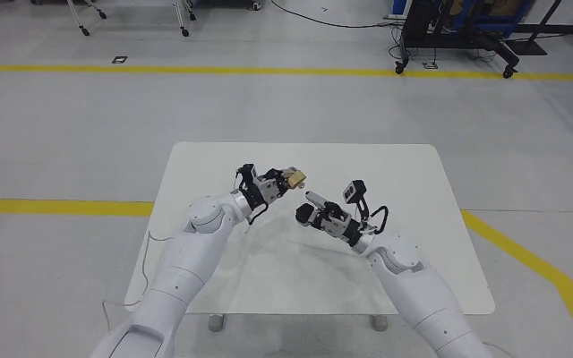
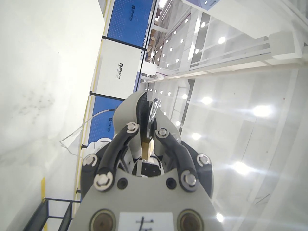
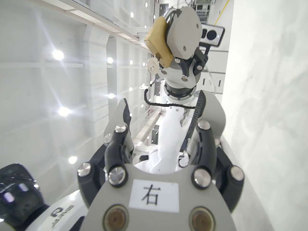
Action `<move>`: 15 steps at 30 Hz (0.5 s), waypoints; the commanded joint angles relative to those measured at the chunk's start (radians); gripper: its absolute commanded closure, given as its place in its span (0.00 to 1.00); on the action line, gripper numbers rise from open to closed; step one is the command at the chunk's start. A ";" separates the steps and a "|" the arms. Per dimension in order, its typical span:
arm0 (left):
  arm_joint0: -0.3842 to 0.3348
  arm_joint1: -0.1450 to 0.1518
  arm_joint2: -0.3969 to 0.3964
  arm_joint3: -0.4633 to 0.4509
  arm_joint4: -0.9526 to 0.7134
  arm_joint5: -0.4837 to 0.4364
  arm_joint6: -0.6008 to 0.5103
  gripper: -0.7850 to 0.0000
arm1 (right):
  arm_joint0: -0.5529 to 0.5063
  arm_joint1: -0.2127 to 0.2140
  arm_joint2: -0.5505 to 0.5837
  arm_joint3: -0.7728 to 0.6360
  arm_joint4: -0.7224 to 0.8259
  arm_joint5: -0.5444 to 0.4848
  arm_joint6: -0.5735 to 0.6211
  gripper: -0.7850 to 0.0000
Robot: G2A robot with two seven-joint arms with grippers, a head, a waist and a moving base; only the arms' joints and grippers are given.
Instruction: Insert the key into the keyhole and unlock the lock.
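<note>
- Above the middle of the worktop (image 1: 403,179), the left gripper (image 1: 281,180) has its fingers clamped on the brass padlock (image 1: 295,178), holding it clear of the surface.
- The key (image 3: 152,66) sits in the keyhole, so insertion looks done and the unlocking turn is not yet made.
- The right gripper (image 1: 311,199), at the padlock's 5 o'clock, has its fingers spread wide and empty.
- The padlock's long axis runs roughly 9 to 3 o'clock, with the keyhole end probably toward 4. The next move calls for pinching the key's head and twisting.
</note>
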 commanded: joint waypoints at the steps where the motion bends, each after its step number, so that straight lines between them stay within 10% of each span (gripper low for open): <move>1: 0.004 0.002 0.003 -0.007 0.003 0.003 -0.040 1.00 | 0.008 -0.001 0.002 0.020 0.057 0.013 0.059 0.46; 15: -0.005 0.008 0.004 -0.001 0.008 0.010 -0.106 1.00 | 0.095 -0.028 -0.036 0.179 0.244 0.049 0.219 0.62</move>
